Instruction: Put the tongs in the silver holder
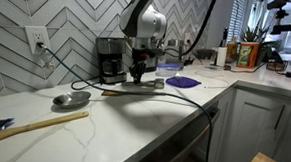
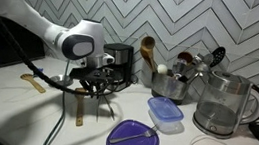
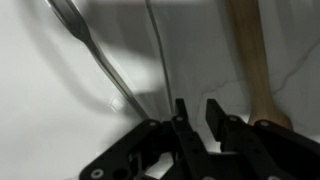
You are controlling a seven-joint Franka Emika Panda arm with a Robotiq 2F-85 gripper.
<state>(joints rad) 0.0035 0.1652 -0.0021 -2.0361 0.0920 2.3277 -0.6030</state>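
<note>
The tongs (image 3: pixel 86 42) lie flat on the white counter as a slim dark-grey strip, up and to the left of my fingers in the wrist view. My gripper (image 3: pixel 197 115) hangs low over the counter beside them, its jaws nearly shut with only a narrow gap and nothing between them. It also shows in both exterior views (image 1: pixel 139 75) (image 2: pixel 94 84). The silver holder (image 2: pixel 173 86) stands against the tiled wall with wooden spoons sticking from its top, well apart from my gripper.
A wooden stick (image 3: pixel 250 55) lies just right of my fingers. A coffee maker (image 1: pixel 109 59) stands behind my gripper. A round grey dish (image 1: pixel 71 98), a long wooden stick (image 1: pixel 38 125), a glass kettle (image 2: pixel 228 104), a blue container (image 2: pixel 164 113) and a purple plate (image 2: pixel 136 140) share the counter.
</note>
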